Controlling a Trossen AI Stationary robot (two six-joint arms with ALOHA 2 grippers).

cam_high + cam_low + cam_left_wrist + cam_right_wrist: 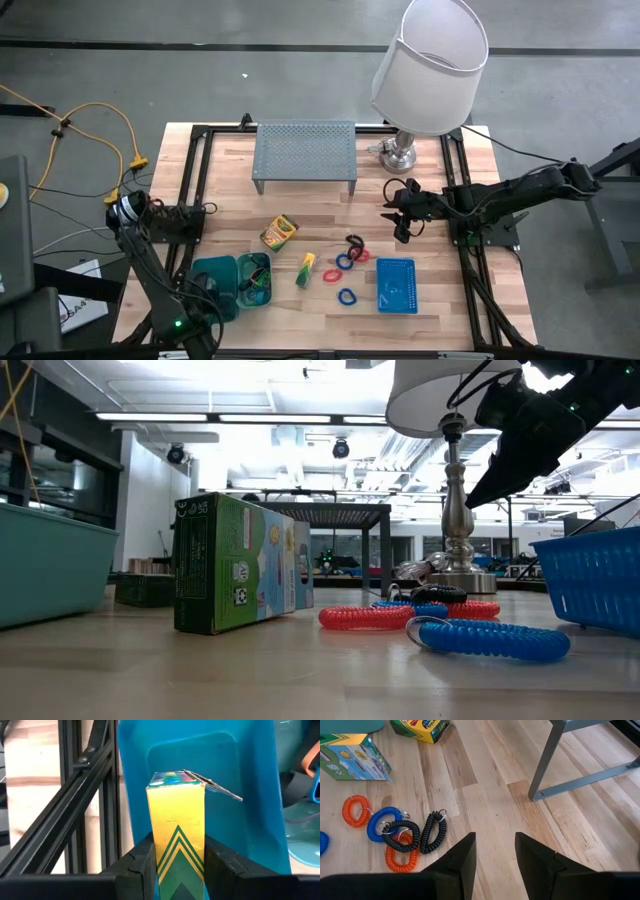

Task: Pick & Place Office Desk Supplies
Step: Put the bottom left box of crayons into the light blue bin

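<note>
Butcher-block worktop inside a black frame, concrete floor around it.

Left gripper, at the near-left corner, is clamped on a small yellow-and-green cardboard crayon box, held end-up over a teal plastic tray. The box's top flap stands ajar.

Right gripper hovers by the lamp base, jaws apart, holding nothing. Below it lie the coiled plastic band loops, red, blue and black, tangled, with key rings on some.

Second yellow-and-green crayon box and a green block-like carton lie mid-worktop; the blue mesh basket sits near the loops.

Risks, as judged:
- Open flap: tilting the held box on release could spill crayons, if any are inside.
- Box is narrow and upright; released high, it may topple against the tray wall or land over the rim.
- Loops overlap; pinching one could drag the others along.
- Right arm sits close to the white-shaded lamp; a wide swing could clip it.
</note>
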